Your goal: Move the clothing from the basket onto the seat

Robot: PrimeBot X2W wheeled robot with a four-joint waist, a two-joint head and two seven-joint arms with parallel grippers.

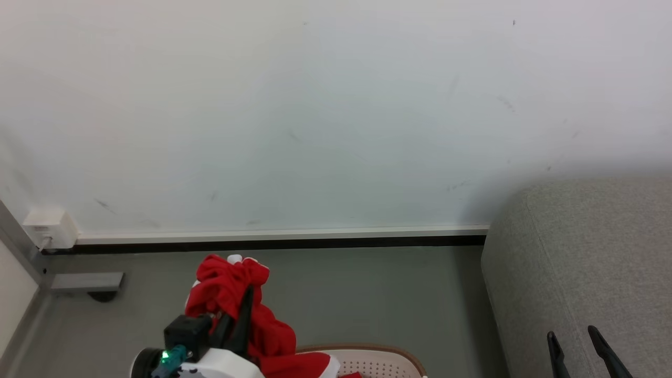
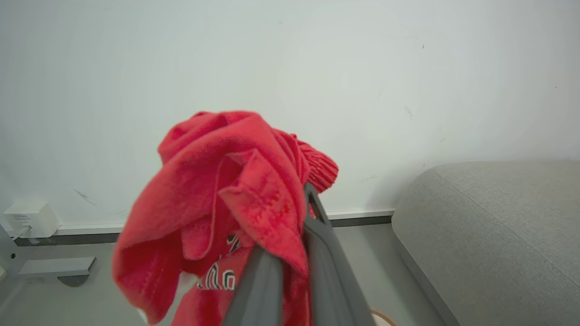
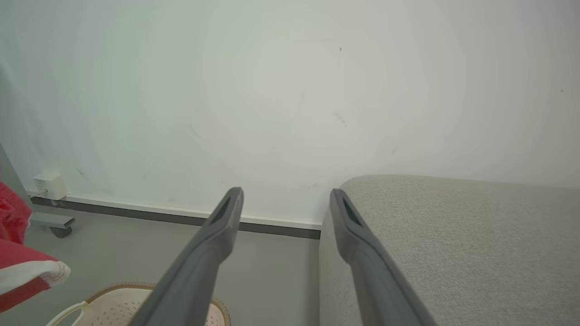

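My left gripper point(image 1: 247, 294) is shut on the red clothing point(image 1: 231, 294), lifted above the basket point(image 1: 378, 359) at the bottom of the head view. The bunched fabric drapes over the fingers point(image 2: 317, 235); the clothing point(image 2: 226, 199) shows black-and-white numbers low down. A white-trimmed hem hangs toward the basket. The light grey seat point(image 1: 588, 262) stands to the right, apart from the clothing. My right gripper point(image 1: 575, 338) is open with nothing between its fingers, in front of the seat point(image 3: 453, 244). The basket point(image 3: 136, 303) and a piece of the clothing point(image 3: 22, 267) show at the lower left of the right wrist view.
A pale wall with a baseboard point(image 1: 283, 236) runs behind. A white socket box point(image 1: 50, 228) sits low on the wall at the left, beside a grey caster foot point(image 1: 86, 283). Grey floor point(image 1: 378, 299) lies between basket and seat.
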